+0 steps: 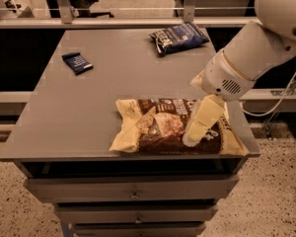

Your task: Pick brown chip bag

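The brown chip bag [158, 128] lies flat near the front edge of the grey table [89, 107], with a dark brown centre, cream-tan ends and a chip picture. My gripper [195, 135] hangs from the white arm [256, 48] that comes in from the upper right. It points down over the right half of the bag, covering part of the white lettering. Its tip is at or just above the bag's surface.
A smaller dark blue chip bag [178, 37] lies at the table's back right. A small flat navy packet [77, 62] lies at the back left. Drawers [133, 194] sit below the table's front edge. A railing and speckled floor surround it.
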